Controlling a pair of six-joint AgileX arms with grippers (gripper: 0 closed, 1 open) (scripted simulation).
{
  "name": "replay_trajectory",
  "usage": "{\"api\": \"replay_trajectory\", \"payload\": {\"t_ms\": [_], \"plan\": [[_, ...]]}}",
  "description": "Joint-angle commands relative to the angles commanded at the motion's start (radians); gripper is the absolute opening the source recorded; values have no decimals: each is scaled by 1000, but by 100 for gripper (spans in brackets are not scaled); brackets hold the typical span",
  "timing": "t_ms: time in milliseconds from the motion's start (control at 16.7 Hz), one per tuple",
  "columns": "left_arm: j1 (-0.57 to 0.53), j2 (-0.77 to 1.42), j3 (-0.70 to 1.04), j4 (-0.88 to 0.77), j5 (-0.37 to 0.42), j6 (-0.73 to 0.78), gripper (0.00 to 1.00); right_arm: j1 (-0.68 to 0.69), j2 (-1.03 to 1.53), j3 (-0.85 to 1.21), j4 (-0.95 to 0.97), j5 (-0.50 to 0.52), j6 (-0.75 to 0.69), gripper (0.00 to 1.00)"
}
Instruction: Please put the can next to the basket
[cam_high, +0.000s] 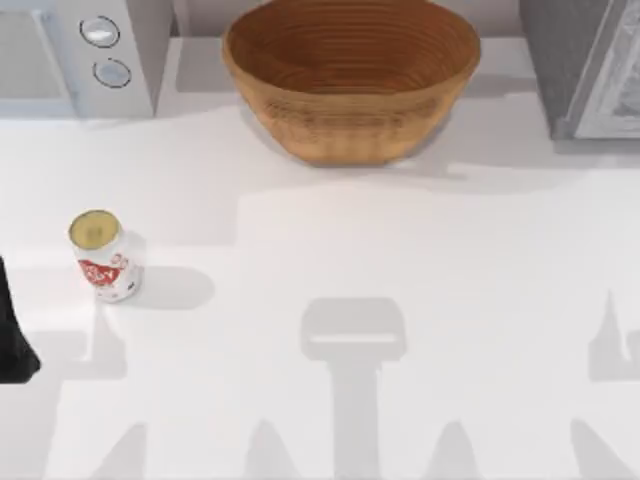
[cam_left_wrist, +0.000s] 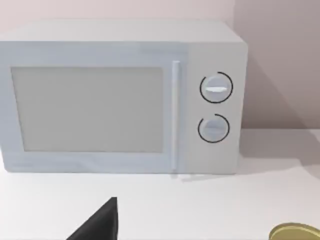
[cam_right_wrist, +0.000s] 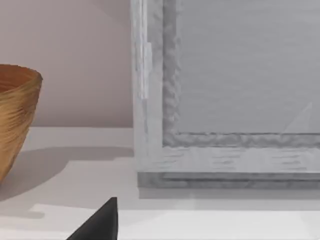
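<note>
Left gripper (cam_high: 12, 340) is at the left edge of the table in the top view, where a dark part of it comes in just below and to the left of the can (cam_high: 103, 256); I cannot tell if its fingers are apart or together, because so little of it is in view. It holds nothing that I can see. The can stands upright on the white table (cam_high: 400, 250), on the left side, with its pale gold top up and the red label facing the camera. The basket (cam_high: 350, 75) sits at the back of the table near the middle, well apart from the can, and a microwave (cam_high: 100, 50) is in the back left corner. In the left wrist view the gold top of the can (cam_left_wrist: 295, 232) shows in front of the microwave (cam_left_wrist: 120, 100). My judgement is that the task is at its very beginning: the can is not yet grasped, and reaching, lifting, carrying and setting it down beside the basket are all left.
</note>
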Motion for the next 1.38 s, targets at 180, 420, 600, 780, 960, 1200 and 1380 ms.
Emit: {"api": "replay_trajectory", "payload": {"t_ms": [180, 420, 600, 780, 960, 1200, 1380], "plan": [[-2, 10, 7, -6, 1, 3, 100, 0, 0, 0, 0, 0, 0, 100], [-21, 146, 105, -89, 8, 44, 100, 0, 0, 0, 0, 0, 0, 100], [-40, 330, 244, -202, 9, 101, 100, 0, 0, 0, 0, 0, 0, 100], [-61, 563, 427, -347, 7, 174, 100, 0, 0, 0, 0, 0, 0, 100], [-85, 824, 635, -511, 4, 257, 100, 0, 0, 0, 0, 0, 0, 100], [-118, 1185, 928, -739, 0, 373, 100, 0, 0, 0, 0, 0, 0, 100], [-142, 1439, 1140, -899, -2, 456, 100, 0, 0, 0, 0, 0, 0, 100]]}}
